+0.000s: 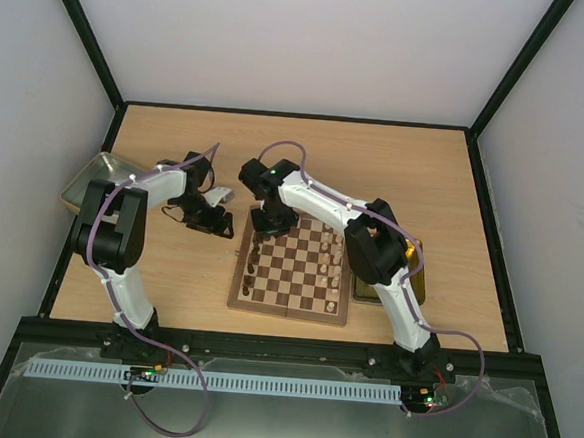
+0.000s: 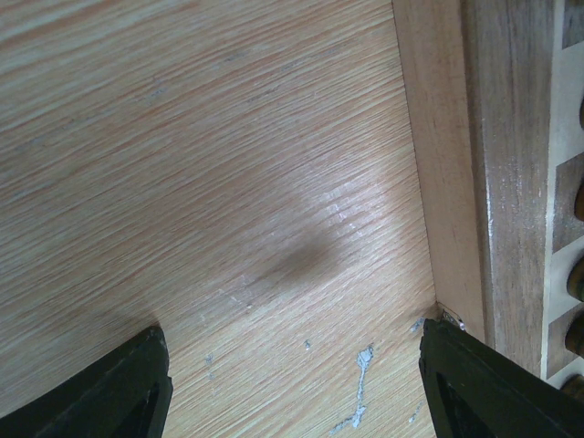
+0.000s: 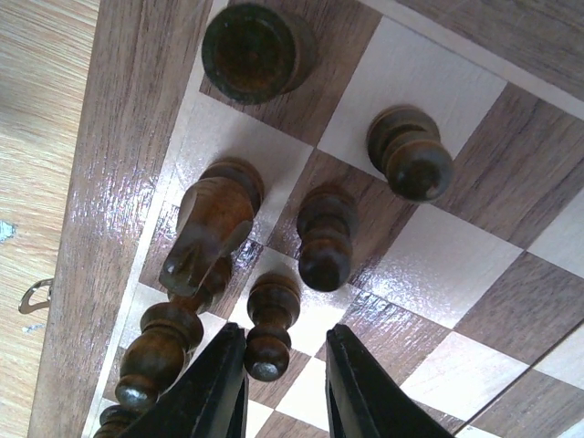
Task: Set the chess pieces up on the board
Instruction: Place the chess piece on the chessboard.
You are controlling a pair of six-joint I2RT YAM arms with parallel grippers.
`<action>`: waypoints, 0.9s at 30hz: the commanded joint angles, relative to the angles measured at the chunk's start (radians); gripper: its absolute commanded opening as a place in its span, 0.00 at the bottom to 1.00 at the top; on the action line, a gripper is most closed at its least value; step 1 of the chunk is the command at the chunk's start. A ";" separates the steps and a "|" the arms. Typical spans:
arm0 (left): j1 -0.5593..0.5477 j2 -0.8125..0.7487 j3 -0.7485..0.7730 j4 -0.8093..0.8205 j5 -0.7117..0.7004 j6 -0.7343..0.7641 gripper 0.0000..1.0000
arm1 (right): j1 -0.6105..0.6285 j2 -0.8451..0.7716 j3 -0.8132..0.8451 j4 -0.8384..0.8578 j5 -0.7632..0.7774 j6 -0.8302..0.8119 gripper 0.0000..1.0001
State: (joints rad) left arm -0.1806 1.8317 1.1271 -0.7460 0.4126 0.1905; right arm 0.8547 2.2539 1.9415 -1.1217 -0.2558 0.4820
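Observation:
The board (image 1: 289,304) lies at the table's middle, with dark chess pieces (image 1: 254,266) along its left side and cream pieces (image 1: 334,262) towards its right. My right gripper (image 3: 285,347) hangs open over the board's far-left corner (image 1: 268,227). A standing dark pawn (image 3: 269,328) is between its fingers, close to the left finger (image 3: 214,383), with a gap to the right one. A rook (image 3: 255,50), a knight (image 3: 210,228), two more pawns (image 3: 324,237) and a bishop (image 3: 160,351) stand around it. My left gripper (image 2: 292,383) is open and empty over bare table beside the board's edge (image 2: 493,182).
A grey metal tray (image 1: 84,179) sits at the table's left edge behind the left arm. A yellowish tray (image 1: 415,278) lies right of the board, partly under the right arm. In the top view the left gripper (image 1: 219,224) is just left of the board's far-left corner.

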 commanded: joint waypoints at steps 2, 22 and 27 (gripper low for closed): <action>-0.005 0.030 -0.019 0.011 -0.042 0.000 0.75 | 0.008 -0.029 -0.002 -0.032 0.026 -0.002 0.23; -0.014 0.044 -0.015 0.008 -0.047 -0.001 0.76 | 0.009 -0.060 -0.032 -0.026 0.012 -0.013 0.25; -0.014 0.044 -0.015 0.008 -0.048 -0.001 0.76 | 0.008 -0.069 -0.033 -0.028 0.010 -0.016 0.26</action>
State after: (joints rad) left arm -0.1871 1.8317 1.1275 -0.7456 0.4065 0.1905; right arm 0.8570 2.2387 1.9156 -1.1221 -0.2497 0.4774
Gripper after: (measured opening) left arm 0.756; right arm 0.256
